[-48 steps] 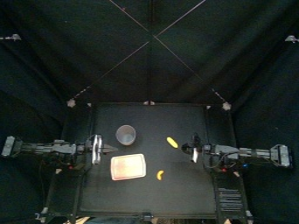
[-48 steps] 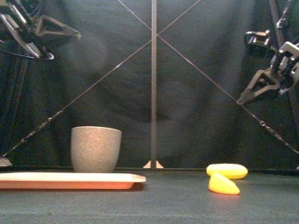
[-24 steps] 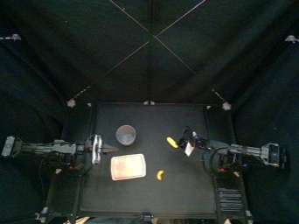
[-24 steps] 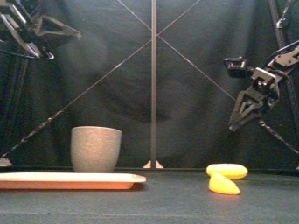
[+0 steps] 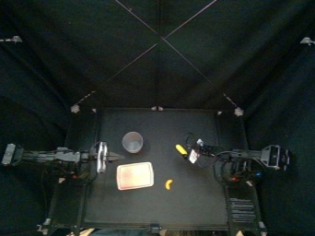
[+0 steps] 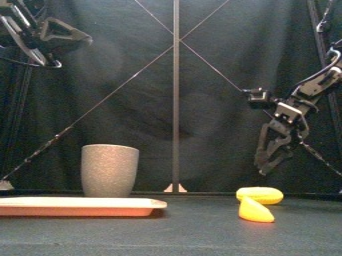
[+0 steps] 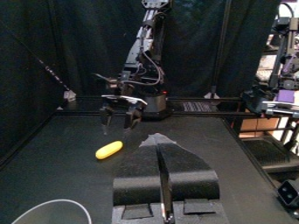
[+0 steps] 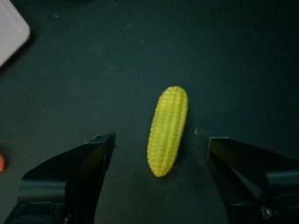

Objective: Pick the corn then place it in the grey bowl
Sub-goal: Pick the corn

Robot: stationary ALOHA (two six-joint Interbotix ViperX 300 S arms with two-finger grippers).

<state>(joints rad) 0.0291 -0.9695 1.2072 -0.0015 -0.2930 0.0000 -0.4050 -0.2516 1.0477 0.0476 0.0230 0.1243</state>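
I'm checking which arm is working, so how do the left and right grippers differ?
The right gripper hangs above the corn, while the left gripper rests at the left side of the table. The right gripper's jaws are open; the left gripper's are shut. Neither holds anything.

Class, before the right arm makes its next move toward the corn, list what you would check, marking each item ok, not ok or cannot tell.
1. Right end effector open: ok.
2. Corn centred between its jaws in the right wrist view: ok.
3. Right end effector down at corn height: not ok, the front view shows it above the corn.
4. Grey bowl upright: ok.
5. Left end effector clear of the path: ok, resting far left.
6. Other yellow toy apart from the corn: ok.
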